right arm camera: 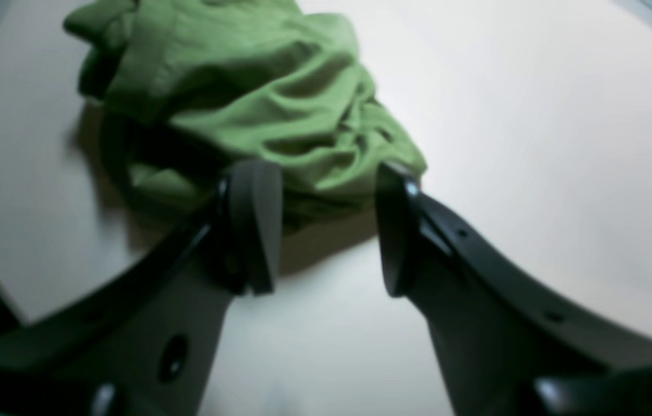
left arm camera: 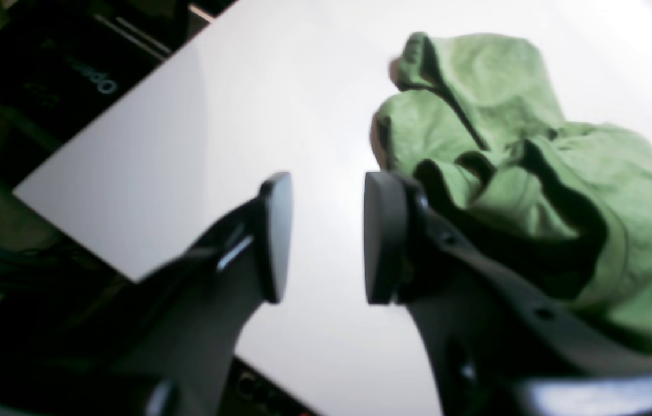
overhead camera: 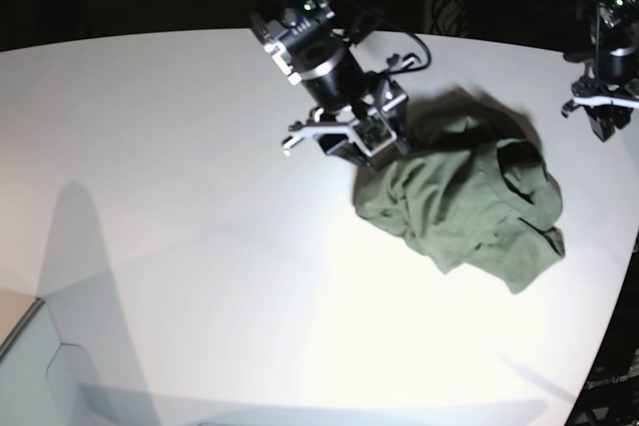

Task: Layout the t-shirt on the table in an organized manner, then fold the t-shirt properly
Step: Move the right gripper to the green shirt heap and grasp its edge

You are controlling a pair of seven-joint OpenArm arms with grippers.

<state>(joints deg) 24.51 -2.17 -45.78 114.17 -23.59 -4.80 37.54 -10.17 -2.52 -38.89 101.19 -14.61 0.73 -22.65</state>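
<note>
The olive-green t-shirt (overhead camera: 469,207) lies crumpled in a heap on the white table (overhead camera: 200,197), toward its right side. My right gripper (overhead camera: 382,152) hangs at the heap's far-left edge. In the right wrist view the right gripper (right arm camera: 326,228) is open, and the t-shirt (right arm camera: 245,86) bunches just beyond and between the fingertips, unpinched. My left gripper (overhead camera: 602,122) hovers off the heap's far right, by the table's edge. In the left wrist view the left gripper (left arm camera: 329,237) is open over bare table (left arm camera: 216,115), with the t-shirt (left arm camera: 476,115) to its right.
Dark equipment with pale lettering (left arm camera: 100,81) sits past the table's edge in the left wrist view. The arm bases and cables (overhead camera: 429,7) crowd the back of the table. A pale panel (overhead camera: 30,366) shows at the lower left of the base view.
</note>
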